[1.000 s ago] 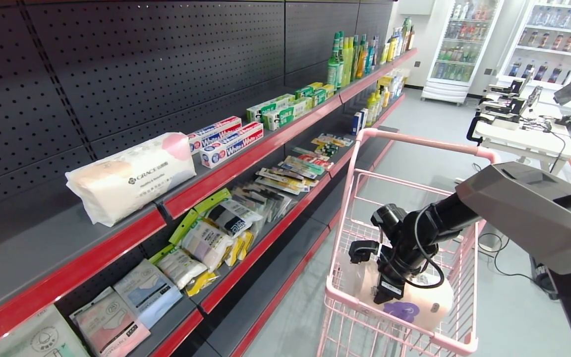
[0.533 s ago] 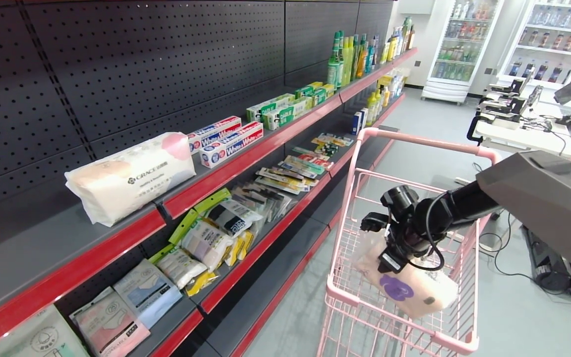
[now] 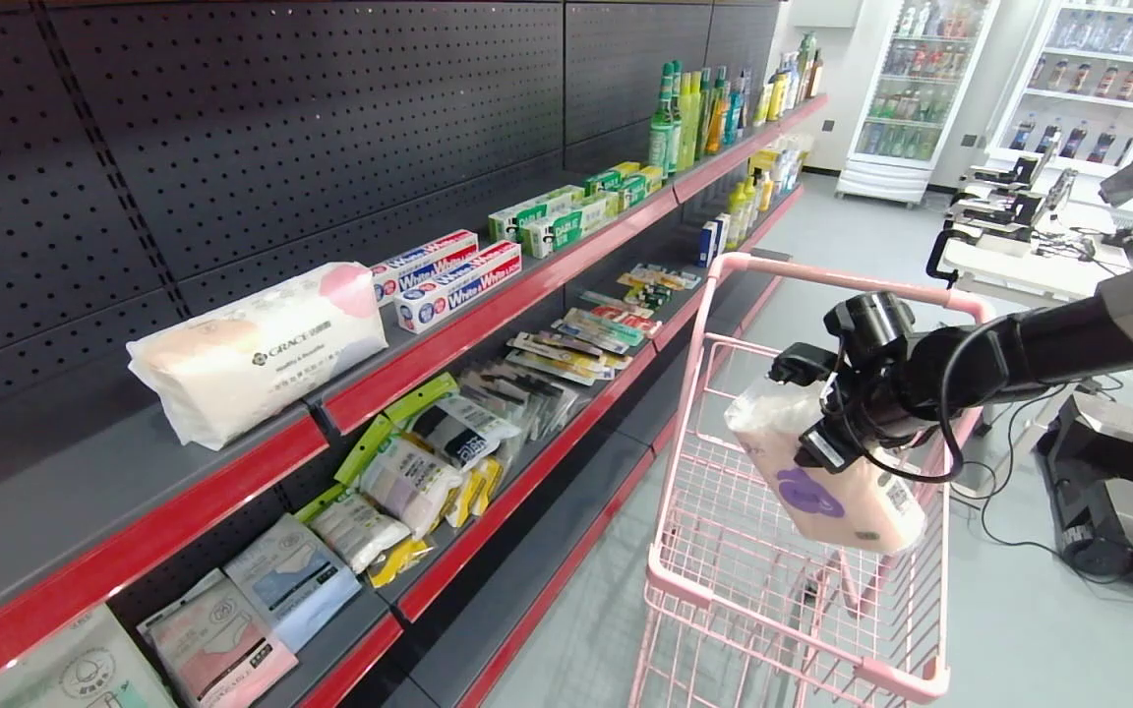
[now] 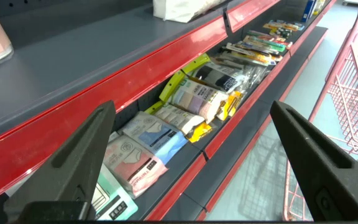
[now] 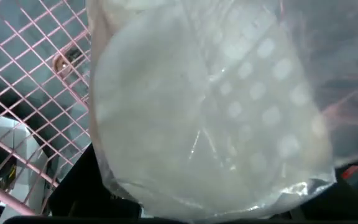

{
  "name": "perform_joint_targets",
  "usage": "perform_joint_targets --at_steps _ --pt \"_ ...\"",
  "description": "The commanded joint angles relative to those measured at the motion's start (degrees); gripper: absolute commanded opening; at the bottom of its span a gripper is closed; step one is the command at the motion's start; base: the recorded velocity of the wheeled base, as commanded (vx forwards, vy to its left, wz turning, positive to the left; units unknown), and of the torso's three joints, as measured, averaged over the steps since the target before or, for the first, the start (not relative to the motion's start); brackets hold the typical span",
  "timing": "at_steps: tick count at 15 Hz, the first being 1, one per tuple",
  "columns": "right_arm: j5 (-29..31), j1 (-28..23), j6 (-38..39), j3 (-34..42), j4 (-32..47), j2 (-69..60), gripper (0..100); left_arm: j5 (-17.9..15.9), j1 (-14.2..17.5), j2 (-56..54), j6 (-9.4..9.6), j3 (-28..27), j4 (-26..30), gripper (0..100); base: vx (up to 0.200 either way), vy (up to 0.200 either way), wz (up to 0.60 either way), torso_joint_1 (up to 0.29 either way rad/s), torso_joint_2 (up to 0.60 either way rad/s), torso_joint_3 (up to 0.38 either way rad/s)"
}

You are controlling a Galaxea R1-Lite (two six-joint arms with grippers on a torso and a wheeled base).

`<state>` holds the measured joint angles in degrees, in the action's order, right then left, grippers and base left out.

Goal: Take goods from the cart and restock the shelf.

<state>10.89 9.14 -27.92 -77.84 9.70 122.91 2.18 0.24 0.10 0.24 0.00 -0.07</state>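
My right gripper is shut on a white tissue pack with a purple mark, holding it tilted above the pink cart, near the handle. In the right wrist view the pack's clear wrapping sits right at the camera, with the cart mesh to the left of it. A similar tissue pack lies on the upper shelf with the red edge. My left gripper is open, its dark fingers spread wide in front of the lower shelf goods.
Toothpaste boxes and bottles line the upper shelf farther along. Bagged goods fill the shelf below. Bare shelf board lies left of the shelved pack. Desks and drink fridges stand behind the cart.
My right arm has lifted the tissue pack up out of the cart basket and carried it toward the handle. The shelf goods have not moved.
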Motion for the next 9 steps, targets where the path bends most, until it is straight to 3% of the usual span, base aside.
perform_joint_targets --at_steps 1,5,9 --pt "0.0 0.4 0.0 0.0 -0.2 -5.0 0 0.0 0.0 0.1 0.02 0.0 0.0 100 0.0 0.0 0.0 0.0 0.0 0.0" --pt "0.1 0.3 4.5 1.5 -4.1 -14.4 0 0.0 0.0 0.1 0.02 0.0 0.0 100 0.0 0.0 0.0 0.0 0.0 0.0" --pt "-1.4 -1.3 12.6 10.1 -4.2 -31.2 0 0.0 0.0 0.1 0.02 0.0 0.0 100 0.0 0.0 0.0 0.0 0.0 0.0"
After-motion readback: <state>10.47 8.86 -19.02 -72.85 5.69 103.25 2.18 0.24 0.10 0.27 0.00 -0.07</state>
